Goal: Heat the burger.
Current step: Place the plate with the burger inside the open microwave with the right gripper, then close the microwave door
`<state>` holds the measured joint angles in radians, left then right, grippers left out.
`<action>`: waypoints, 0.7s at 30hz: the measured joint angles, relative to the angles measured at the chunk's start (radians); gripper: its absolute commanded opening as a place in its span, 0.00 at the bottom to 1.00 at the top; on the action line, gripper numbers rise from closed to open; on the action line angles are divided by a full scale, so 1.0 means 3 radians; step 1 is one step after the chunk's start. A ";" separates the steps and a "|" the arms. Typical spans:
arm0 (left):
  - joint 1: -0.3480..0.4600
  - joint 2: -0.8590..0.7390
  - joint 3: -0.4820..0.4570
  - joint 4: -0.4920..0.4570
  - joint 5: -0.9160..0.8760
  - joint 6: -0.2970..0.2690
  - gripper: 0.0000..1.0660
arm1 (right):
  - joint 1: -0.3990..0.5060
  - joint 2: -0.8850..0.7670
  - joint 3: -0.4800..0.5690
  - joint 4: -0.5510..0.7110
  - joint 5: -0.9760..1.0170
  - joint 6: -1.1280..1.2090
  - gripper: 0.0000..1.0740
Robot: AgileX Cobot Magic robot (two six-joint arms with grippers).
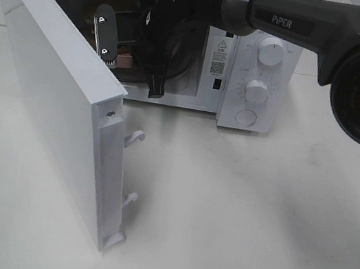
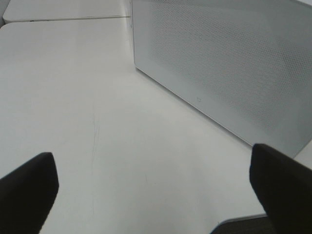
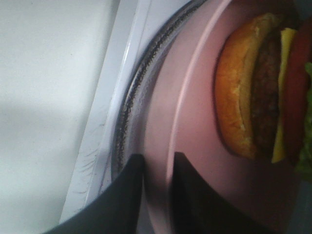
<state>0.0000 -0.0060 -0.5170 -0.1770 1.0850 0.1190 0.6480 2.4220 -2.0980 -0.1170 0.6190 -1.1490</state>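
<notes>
The burger (image 3: 263, 87) lies on a pink plate (image 3: 195, 122) inside the microwave (image 1: 260, 58). It shows a golden bun, a dark patty, yellow cheese and green lettuce. The plate rests on the glass turntable (image 3: 127, 102). My right gripper (image 3: 158, 195) reaches into the cavity, its fingers a little apart on either side of the plate's near rim. From the high camera the right gripper (image 1: 109, 42) and arm cover the burger; only a bit of the plate (image 1: 124, 61) shows. My left gripper (image 2: 156, 185) hangs wide open over bare table, holding nothing.
The microwave door (image 1: 54, 98) stands swung open to the left, its latch hooks pointing out over the table. Its outer perforated face (image 2: 234, 63) is close to my left gripper. Two knobs (image 1: 271, 53) sit on the control panel at the right.
</notes>
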 measured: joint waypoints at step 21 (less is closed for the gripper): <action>0.0000 0.0000 0.0000 0.0000 0.0000 0.0000 0.94 | -0.0013 -0.0470 0.0820 0.0183 -0.0453 0.0113 0.70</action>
<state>0.0000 -0.0060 -0.5170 -0.1770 1.0850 0.1190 0.6440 2.2810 -1.8520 -0.0620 0.4830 -1.1150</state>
